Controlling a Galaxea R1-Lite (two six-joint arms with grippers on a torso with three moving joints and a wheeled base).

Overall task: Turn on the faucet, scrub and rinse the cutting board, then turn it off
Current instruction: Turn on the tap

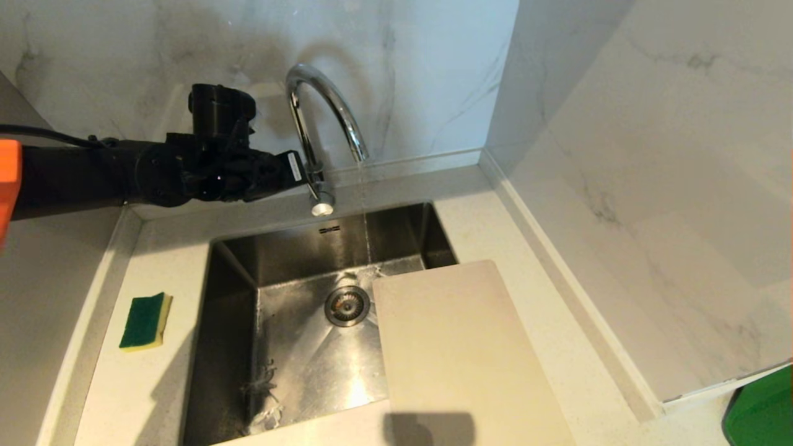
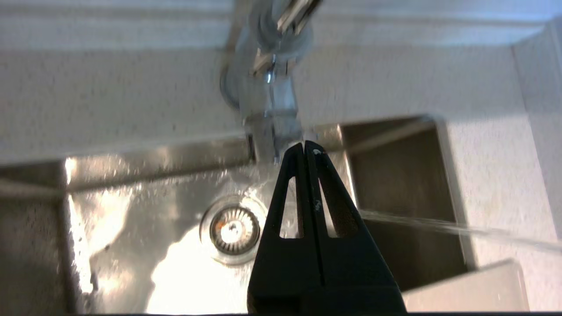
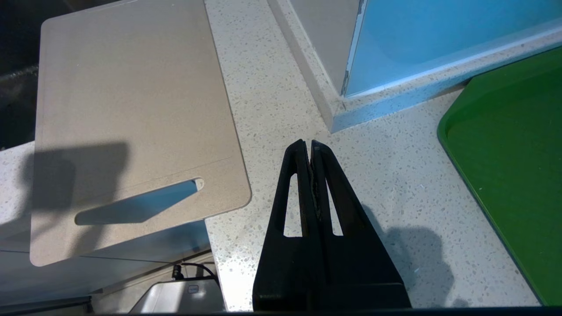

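Beside the stem of the faucet [image 1: 322, 118], left gripper [image 1: 296, 167] hovering tilted downward with fingers pressed fully together and gripping nothing; tips sitting just at the lever knob [image 1: 322, 207], apparently placed to nudge rather than clasp it; water running in a thin stream from the spout into the sink [image 1: 235, 272], so the tap judged already on; beyond and below those tips, cutting board [image 1: 461, 353] lying across the sink's right rim, partly over the basin, likely so rinse water drains away; sponge [image 1: 146, 321] waiting on the counter on the sink's other side, untouched; over the counter beside the board's slot handle, right gripper [image 3: 309, 147] parked, likewise closed and empty; green tray [image 3: 509, 166] lying nearby.
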